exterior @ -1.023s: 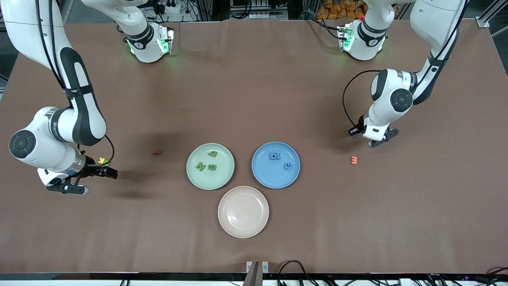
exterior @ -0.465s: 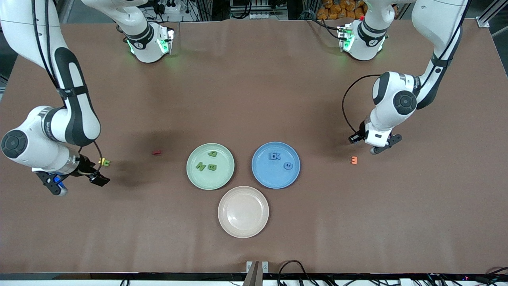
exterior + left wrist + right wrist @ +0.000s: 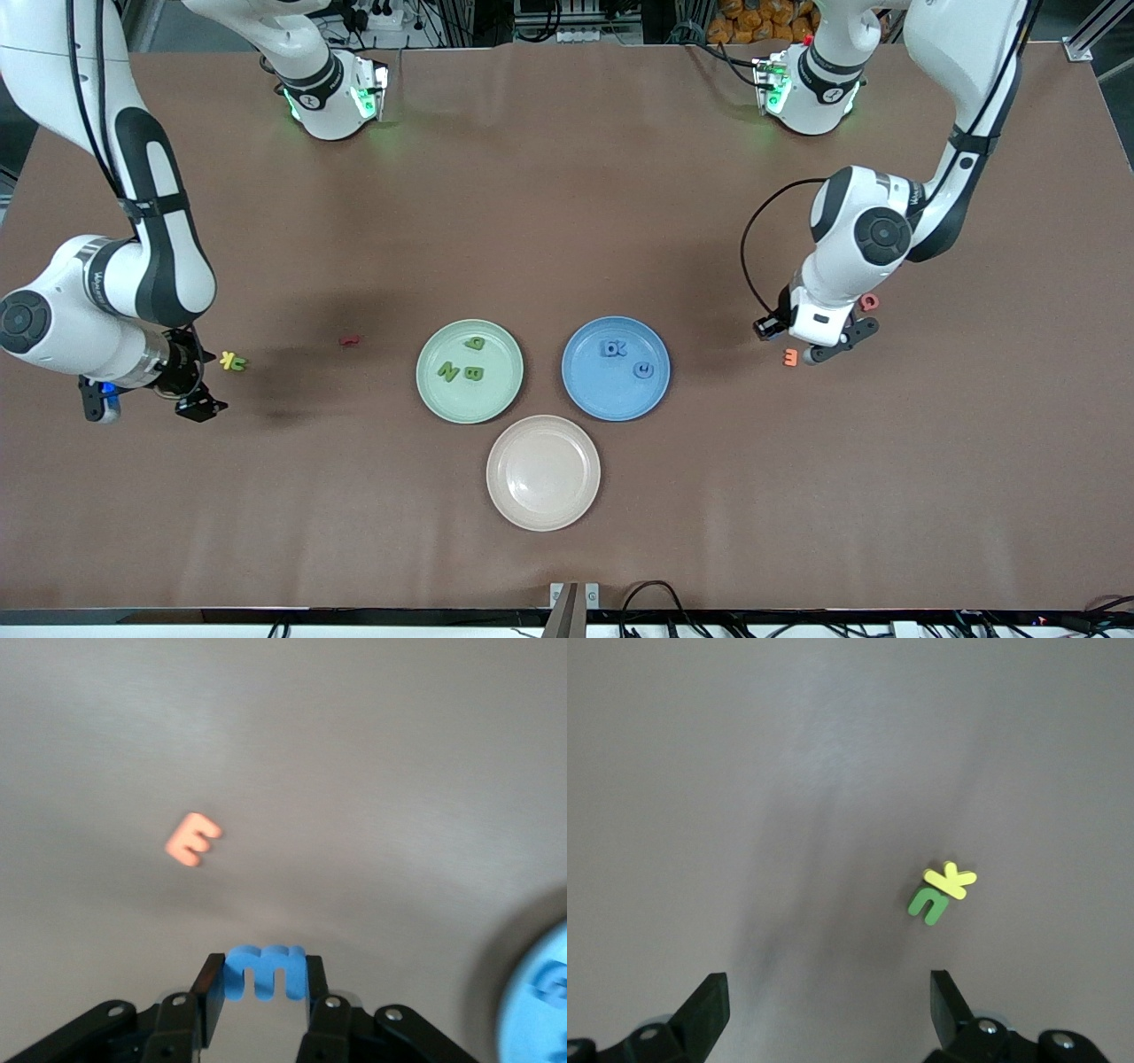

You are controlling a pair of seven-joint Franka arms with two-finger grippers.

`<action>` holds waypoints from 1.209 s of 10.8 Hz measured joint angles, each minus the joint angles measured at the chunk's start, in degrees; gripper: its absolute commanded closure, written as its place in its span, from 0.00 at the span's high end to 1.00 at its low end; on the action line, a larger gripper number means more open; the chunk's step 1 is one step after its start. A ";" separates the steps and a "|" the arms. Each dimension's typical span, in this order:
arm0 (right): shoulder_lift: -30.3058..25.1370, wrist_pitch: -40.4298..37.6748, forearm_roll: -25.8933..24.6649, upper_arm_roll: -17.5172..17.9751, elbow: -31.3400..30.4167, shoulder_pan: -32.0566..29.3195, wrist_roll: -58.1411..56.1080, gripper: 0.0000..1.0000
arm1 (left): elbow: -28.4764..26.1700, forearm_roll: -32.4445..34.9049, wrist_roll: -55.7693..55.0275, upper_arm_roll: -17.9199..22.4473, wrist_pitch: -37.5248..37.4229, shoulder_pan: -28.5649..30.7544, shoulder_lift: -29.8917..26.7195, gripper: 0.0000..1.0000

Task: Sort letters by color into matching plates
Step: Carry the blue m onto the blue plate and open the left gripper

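- We see the left gripper [image 3: 822,347] in the middle band of the front view, toward the left arm's end of the table, over bare table just beside the orange E [image 3: 790,356]. Its fingers are clenched on a blue letter [image 3: 266,970], pinched across its outer edges.
- We judge that letter to be light, stiff and a little springy, like foam or soft plastic. A modest squeeze should hold it, and a harder one could make it pop out or twist.
- The blue plate [image 3: 569,368] sits at mid-frame in the front view with three blue letters [image 3: 613,348] already in it. We think a low release inside its rim is best, since so light a piece may bounce.
- The right gripper [image 3: 146,408] hangs with its fingers spread wide and empty over bare table at the right arm's end.
- Close by it, a yellow K [image 3: 950,879] lies partly on top of a green letter [image 3: 928,904]. We would grip the green one across its outer sides, clear of the K, or it may drag the K along.
- The green plate [image 3: 422,372] beside the blue one holds three green letters [image 3: 450,372]; the beige plate [image 3: 543,496], lower in the frame, holds none.
- A dark red letter [image 3: 351,339] and a reddish letter [image 3: 869,301] lie loose on the table.
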 measured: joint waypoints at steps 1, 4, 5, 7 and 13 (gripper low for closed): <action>0.12 -0.02 -0.01 -0.16 -0.04 -0.50 3.18 1.00 | 1.36 0.00 -1.14 -0.02 0.00 -1.54 0.72 0.00; 0.48 -0.20 -0.01 -0.16 -0.23 -0.91 8.89 1.00 | 6.10 0.00 -4.70 -0.05 0.00 -6.66 3.67 0.00; 0.72 -0.21 -0.01 -0.16 -0.57 -0.91 9.34 1.00 | 7.79 0.00 -5.22 -0.05 0.00 -8.08 4.88 0.00; 1.09 -0.21 -0.01 -0.51 -1.02 -1.01 10.51 1.00 | 10.44 0.00 -5.34 -0.04 -0.01 -10.34 6.90 0.00; 1.47 0.06 -0.05 -1.13 -1.10 -1.44 16.54 1.00 | 17.76 0.37 -5.37 -0.17 0.22 -16.72 12.51 0.00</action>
